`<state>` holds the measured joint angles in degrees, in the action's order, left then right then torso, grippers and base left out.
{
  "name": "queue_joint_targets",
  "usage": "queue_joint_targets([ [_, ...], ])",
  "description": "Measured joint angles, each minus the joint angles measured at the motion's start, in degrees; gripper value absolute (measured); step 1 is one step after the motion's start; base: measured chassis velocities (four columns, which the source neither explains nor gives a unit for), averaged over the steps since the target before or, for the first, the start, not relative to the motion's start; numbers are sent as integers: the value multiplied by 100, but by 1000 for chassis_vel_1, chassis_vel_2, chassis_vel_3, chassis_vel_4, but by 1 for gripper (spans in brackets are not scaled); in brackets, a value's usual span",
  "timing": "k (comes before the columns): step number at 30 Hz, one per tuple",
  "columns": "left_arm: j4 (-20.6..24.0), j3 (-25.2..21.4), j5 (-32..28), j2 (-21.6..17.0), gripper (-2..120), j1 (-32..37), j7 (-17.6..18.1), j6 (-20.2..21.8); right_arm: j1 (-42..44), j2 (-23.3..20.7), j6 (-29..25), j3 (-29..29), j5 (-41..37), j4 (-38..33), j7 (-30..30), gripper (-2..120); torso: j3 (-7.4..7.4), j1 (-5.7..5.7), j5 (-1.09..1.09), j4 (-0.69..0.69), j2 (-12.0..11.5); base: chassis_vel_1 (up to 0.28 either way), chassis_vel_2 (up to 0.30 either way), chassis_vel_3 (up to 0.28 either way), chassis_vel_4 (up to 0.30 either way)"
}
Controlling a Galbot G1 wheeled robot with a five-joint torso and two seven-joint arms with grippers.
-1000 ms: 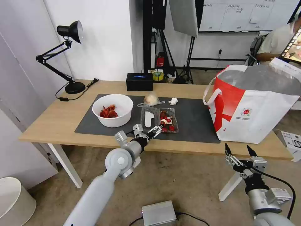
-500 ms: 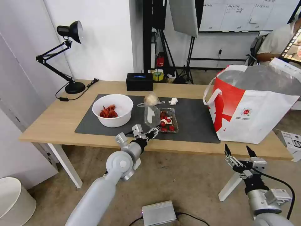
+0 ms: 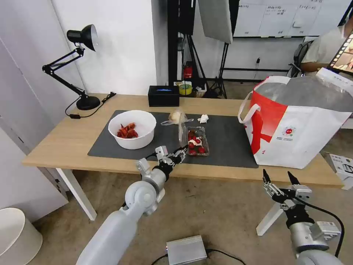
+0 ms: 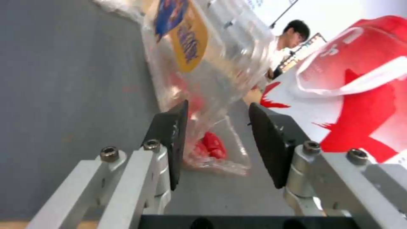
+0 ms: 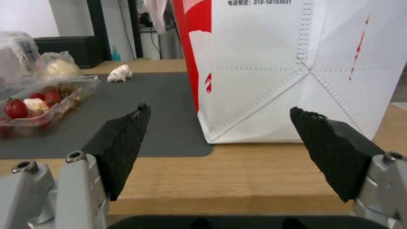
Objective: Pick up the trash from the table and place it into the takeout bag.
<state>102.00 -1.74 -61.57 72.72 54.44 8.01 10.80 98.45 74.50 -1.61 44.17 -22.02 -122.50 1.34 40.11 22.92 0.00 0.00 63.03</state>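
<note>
The trash lies on the table's dark mat: a white bowl of red shells, a clear bag with a beige lump, a crumpled tissue and a clear clamshell box of red scraps. The box's lid stands upright. My left gripper is open at the box's near corner. In the left wrist view its jaws straddle the clamshell's plastic edge. The takeout bag stands open at the table's right end. My right gripper is held open just in front of the front edge, facing the bag.
A black desk lamp and a black box stand along the table's back. On the floor are a white bin, a grey box and a carton at the right.
The clamshell's lid has swung up from lying flat on the mat to standing upright. My left gripper has risen slightly. The right arm has stayed still.
</note>
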Motion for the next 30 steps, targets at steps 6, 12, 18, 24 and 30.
queue_joint_targets([
  [6, 31, 67, 471, -12, 60, 69, -294, -173, -8, 0, -27, 4, -17, 45, -6, 84, 0, 0, 0, 0, 0, 0, 0, 0, 0],
  [12, 42, 107, 827, 8, 67, 70, -527, -298, -5, -1, -50, 11, -34, 53, -16, 83, 0, -1, 0, 0, 0, 0, 0, 0, 0],
  [18, -207, 197, 1203, 62, 69, 22, -749, -597, -5, -14, -68, 21, -80, 58, -40, 83, 0, -1, 0, 0, 0, 0, 0, 0, 0],
  [24, -414, 242, 1388, 145, 69, -61, -822, -709, 27, -22, -94, 53, -132, 69, -71, 83, 0, -1, 0, 0, 0, 0, 0, 0, 0],
  [30, -523, 369, 1583, 283, 64, -174, -781, -711, 17, -14, -108, 39, -203, 65, -91, 83, 0, -1, 1, 0, 0, 0, 0, 0, 0],
])
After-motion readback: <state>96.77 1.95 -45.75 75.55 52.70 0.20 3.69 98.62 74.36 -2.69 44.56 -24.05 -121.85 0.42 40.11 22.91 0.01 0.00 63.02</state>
